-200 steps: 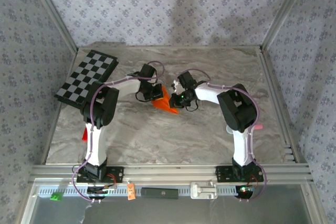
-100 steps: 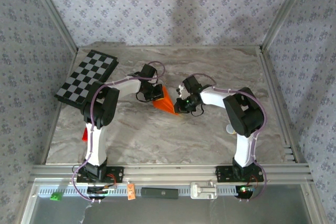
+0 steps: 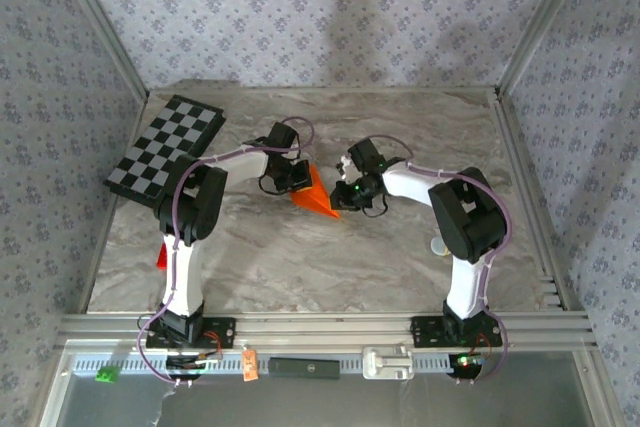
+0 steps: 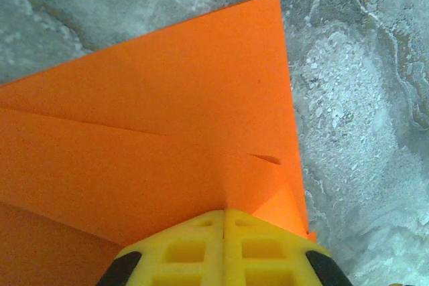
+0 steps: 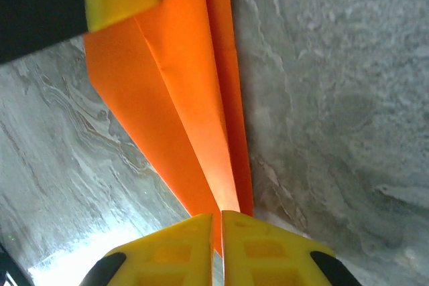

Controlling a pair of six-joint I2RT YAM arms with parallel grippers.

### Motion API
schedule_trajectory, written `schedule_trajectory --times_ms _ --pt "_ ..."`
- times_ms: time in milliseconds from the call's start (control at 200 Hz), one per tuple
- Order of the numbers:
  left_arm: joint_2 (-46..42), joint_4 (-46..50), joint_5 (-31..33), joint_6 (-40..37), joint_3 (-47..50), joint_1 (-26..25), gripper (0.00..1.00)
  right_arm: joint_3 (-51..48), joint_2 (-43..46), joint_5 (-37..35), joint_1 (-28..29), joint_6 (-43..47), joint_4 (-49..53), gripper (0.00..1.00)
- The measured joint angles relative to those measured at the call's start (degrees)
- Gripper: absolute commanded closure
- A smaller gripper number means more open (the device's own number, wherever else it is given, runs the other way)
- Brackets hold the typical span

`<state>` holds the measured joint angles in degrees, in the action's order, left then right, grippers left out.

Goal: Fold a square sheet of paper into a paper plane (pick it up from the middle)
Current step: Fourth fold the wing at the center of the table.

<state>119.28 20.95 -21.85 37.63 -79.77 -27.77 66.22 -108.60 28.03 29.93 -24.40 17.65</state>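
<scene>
Grey marbled table, enclosed by patterned walls. You see the square sheet of paper, bright orange and creased into a pointed shape, near the table's middle, between the two grippers. The left gripper presses down on its wide end; in the left wrist view its yellow fingers meet on the layered folds. The right gripper is slightly open over the narrow tip, with a gap between its fingers. The checkerboard lies well apart, at the far left corner.
</scene>
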Motion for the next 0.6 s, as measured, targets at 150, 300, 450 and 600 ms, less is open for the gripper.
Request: schedule_trajectory --times_ms 150,300,450,600 --pt "0.0 -0.1 -0.1 0.0 0.0 0.0 0.98 0.4 -1.5 -0.4 0.6 -0.1 0.5 0.87" --pt "0.0 -0.1 -0.3 0.0 0.0 0.0 0.96 -1.1 -1.4 -0.6 0.9 -0.1 0.3 0.87" --pt "0.0 0.2 -0.5 0.0 -0.2 0.0 0.92 -3.7 1.6 -0.5 0.5 0.5 0.6 0.86" --pt "-0.1 1.7 -0.6 0.6 -1.4 0.0 0.77 -4.5 5.6 -0.7 0.0 0.4 -0.2 0.76"
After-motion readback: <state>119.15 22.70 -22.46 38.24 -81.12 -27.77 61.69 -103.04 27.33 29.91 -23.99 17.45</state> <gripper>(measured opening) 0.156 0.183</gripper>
